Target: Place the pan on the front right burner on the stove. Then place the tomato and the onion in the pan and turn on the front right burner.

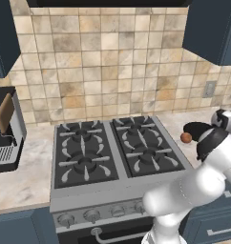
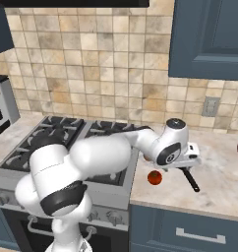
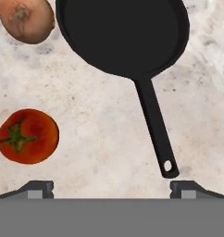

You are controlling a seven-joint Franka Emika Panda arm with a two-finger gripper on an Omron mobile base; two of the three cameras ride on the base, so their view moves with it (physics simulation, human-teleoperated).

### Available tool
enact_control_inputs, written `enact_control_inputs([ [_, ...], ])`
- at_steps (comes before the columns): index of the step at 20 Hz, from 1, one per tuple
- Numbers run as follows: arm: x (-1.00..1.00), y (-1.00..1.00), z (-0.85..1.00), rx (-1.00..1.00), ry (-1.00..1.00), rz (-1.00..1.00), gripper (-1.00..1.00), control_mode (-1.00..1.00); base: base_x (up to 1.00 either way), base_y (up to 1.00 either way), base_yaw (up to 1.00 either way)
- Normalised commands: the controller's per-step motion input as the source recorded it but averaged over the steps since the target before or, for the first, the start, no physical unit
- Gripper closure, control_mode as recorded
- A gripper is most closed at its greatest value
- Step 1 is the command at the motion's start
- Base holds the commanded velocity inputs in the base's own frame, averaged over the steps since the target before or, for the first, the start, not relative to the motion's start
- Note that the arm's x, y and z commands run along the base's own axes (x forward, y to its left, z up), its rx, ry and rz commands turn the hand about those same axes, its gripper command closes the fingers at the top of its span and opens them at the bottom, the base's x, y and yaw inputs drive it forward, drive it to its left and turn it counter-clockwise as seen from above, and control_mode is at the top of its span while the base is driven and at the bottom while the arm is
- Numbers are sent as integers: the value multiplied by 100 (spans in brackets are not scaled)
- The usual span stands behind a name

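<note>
The step in hand is judged to be the first one, picking up the pan (image 3: 123,34), which lies on the marble counter (image 3: 95,139) to the right of the stove (image 1: 112,186), not yet on any burner. The gripper (image 3: 111,190) hangs above the counter with its jaws spread wide and nothing held between them; in the hand view the two finger tips stand far apart, with the end of the pan's handle (image 3: 155,125) just above the gap and nearer one tip. To do the grasp well, the handle should be brought midway between the tips before the hand is lowered, and the jaws should be closed across the thin handle rather than along it; a grip nearer the bowl than the hole at the handle's end is judged likely to tilt less when the pan is lifted. The descent should be kept clear of the tomato (image 3: 27,135), which lies on the counter well apart from the handle, and of the onion (image 3: 26,19), which sits just beside the pan's rim. The pan is empty: a plain black inside is seen, with neither vegetable in it. The front right burner (image 1: 148,155) is bare, nothing resting on its grate, and the other three burners are bare as well.
</note>
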Motion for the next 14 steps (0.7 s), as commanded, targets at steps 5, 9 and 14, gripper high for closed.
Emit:
enact_control_inputs([
  [5,0,-29,-2,3,0,3,-100,-100,0,0,0],
  [9,7,-10,-11,2,0,3,-100,-100,0,0,0],
  [14,15,-5,-12,3,0,3,-100,-100,0,0,0],
])
